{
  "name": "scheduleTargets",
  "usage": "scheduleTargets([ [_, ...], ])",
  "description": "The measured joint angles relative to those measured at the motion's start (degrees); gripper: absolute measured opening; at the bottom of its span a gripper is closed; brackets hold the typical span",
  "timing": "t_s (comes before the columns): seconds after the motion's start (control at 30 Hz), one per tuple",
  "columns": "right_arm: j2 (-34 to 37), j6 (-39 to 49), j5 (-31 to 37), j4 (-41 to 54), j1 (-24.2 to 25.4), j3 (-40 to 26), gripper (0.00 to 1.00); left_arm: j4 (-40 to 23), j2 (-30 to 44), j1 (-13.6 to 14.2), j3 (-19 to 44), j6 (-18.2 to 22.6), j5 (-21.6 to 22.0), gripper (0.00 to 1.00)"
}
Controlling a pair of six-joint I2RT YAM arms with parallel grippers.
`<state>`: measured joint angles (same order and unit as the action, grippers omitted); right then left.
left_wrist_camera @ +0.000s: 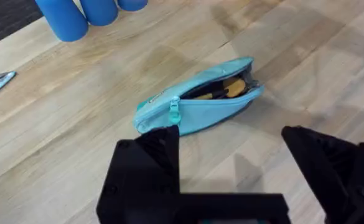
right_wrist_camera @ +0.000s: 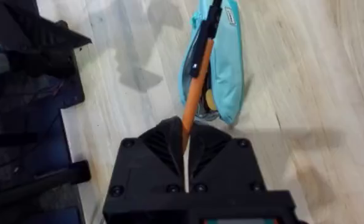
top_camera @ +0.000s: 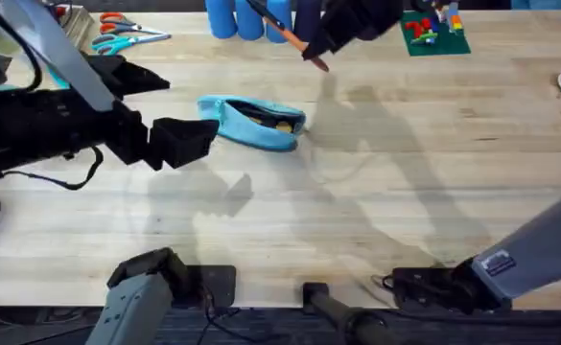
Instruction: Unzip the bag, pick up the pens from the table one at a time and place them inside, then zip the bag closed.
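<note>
The light blue bag (top_camera: pixel 253 122) lies on the table (top_camera: pixel 405 182), its zipper partly open, and something yellow shows inside (left_wrist_camera: pixel 231 88). The zipper pull (left_wrist_camera: pixel 173 112) sits near the bag's closed end. My left gripper (top_camera: pixel 165 110) hovers just left of the bag, open (left_wrist_camera: pixel 231 158) and holding nothing. Above and behind the bag, my right gripper (top_camera: pixel 318 53) is raised and shut on an orange pen (top_camera: pixel 282 31). In the right wrist view the pen (right_wrist_camera: pixel 197 81) sticks out from the gripper (right_wrist_camera: pixel 185 146) and points over the bag (right_wrist_camera: pixel 225 68).
Blue cups (top_camera: pixel 246 17) stand at the table's far edge, also in the left wrist view (left_wrist_camera: pixel 82 15). Scissors (top_camera: pixel 127 36) lie at the far left. A green plate with small bricks (top_camera: pixel 433 34) sits at the far right.
</note>
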<state>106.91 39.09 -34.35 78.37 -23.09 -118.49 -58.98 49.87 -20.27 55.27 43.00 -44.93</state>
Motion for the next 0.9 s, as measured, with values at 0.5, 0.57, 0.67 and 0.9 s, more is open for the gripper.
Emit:
scheduleTargets([
  [0.5, -9.03, 2.62, 0.04, -13.66, -0.13, 25.6, 0.034, 0.0, 0.0, 0.0, 0.0, 0.0, 0.0, 0.993],
  [0.57, -9.03, 3.22, 0.06, -15.0, -0.38, 28.08, 0.034, 0.0, 0.0, 0.0, 0.0, 0.0, 0.0, 0.993],
  [0.67, -9.03, 3.66, 0.04, -17.91, -1.03, 31.24, 0.034, 0.0, 0.0, 0.0, 0.0, 0.0, 0.0, 0.993],
  [0.9, -8.16, 3.45, 0.04, -23.74, -2.93, 33.85, 0.034, 0.0, 0.0, 0.0, 0.0, 0.0, 0.0, 0.993],
])
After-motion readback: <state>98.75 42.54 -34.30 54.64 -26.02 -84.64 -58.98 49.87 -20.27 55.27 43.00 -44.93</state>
